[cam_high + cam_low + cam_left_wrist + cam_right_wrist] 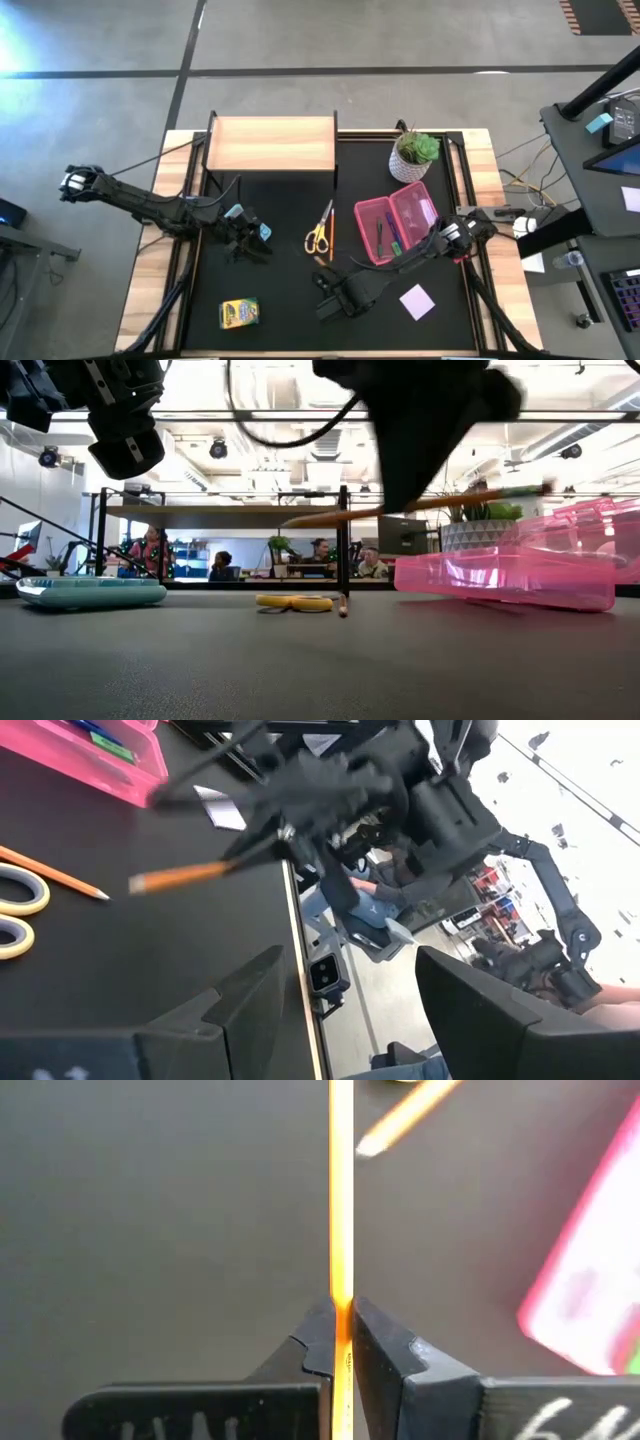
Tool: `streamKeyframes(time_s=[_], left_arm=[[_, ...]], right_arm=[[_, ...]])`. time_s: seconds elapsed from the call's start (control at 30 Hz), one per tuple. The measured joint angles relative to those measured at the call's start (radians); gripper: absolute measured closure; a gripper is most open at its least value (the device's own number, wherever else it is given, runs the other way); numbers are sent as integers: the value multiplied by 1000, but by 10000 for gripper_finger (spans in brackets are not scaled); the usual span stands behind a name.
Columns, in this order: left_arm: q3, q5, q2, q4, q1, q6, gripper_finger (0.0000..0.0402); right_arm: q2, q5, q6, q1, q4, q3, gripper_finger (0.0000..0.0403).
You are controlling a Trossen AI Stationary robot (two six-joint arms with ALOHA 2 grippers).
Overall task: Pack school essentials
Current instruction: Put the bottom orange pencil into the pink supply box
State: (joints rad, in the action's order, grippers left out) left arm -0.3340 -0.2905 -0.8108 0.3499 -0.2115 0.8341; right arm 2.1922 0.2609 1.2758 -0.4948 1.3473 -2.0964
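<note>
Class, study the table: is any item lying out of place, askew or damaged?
Nothing looks damaged or spilled. The pink case lies open and skewed to the table edge. One orange pencil is off the mat, pinched in the right hand; another lies loose nearby.

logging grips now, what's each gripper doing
left gripper: open, empty, above the table's left side.
right gripper: shut on an orange pencil.

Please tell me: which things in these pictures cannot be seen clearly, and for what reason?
- Pens inside the pink case: high view, too small to tell their kind.
- Held orange pencil: right wrist view, its lower end cut off by the bottom edge; top edge cuts it.
- Yellow crayon box: label too small.
- Left gripper: low view, cut off by the top edge.
- Scissors: low view, blades not discernible.
</note>
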Motion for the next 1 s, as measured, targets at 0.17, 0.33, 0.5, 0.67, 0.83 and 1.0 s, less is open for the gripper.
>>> streamKeyframes(time_s=[0.17,0.33,0.5,0.67,0.83,1.0], left_arm=[[0,0,-1,0,0,-2,191],[0,0,0,0,0,-3,191],[0,0,0,1,0,-3,191],[0,2,0,1,0,-3,191],[0,41,0,8,0,-4,191],[0,93,-1,9,12,-12,191]], right_arm=[[-27,1,73,2,171,8,390],[-81,4,92,12,221,69,390],[-190,28,127,39,218,225,390],[-360,37,206,76,125,463,390],[-511,87,264,124,-109,713,390],[-592,115,307,189,-233,907,390]])
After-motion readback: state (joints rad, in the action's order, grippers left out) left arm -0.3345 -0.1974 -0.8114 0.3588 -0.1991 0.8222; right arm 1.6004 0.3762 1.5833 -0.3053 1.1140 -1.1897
